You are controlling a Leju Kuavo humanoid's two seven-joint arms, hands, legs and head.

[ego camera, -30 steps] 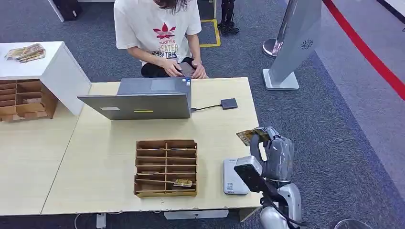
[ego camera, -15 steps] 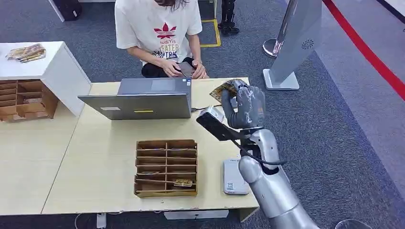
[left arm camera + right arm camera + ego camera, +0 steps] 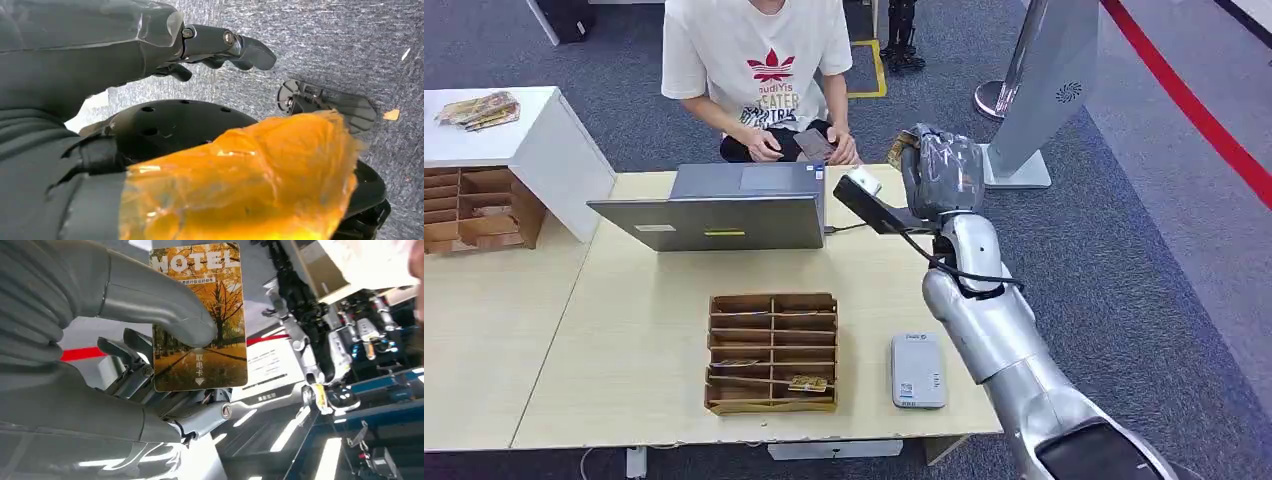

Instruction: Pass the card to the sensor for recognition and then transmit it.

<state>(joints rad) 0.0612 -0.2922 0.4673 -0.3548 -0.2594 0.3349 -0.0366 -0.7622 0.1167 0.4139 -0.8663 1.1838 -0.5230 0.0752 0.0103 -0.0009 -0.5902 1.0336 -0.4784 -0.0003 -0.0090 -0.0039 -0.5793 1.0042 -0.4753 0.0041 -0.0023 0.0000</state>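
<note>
From the head view you see a pale wooden table [image 3: 644, 330] on grey carpet, with a laptop [image 3: 724, 205], a wooden organiser [image 3: 772, 352] and the grey sensor [image 3: 917, 370] at lower centre. Your right hand [image 3: 942, 172], upper centre-right, holds the card [image 3: 902, 150] raised near a seated person [image 3: 759, 75]. In your right wrist view, the thumb [image 3: 165, 305] pins the card [image 3: 200, 315], top centre. In your left wrist view, the left hand [image 3: 150, 50] at upper left has its fingers [image 3: 235, 47] loosely curled, holding nothing.

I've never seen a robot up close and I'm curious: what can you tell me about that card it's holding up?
The card is a flat, glossy hotel key card printed with an autumn scene of yellow trees, the word HOTEL in white across one end and small Chinese characters with an arrow at the other. The right hand pinches it, thumb pressed on its face, holding it raised beyond the table's far edge, near the seated person.
</note>
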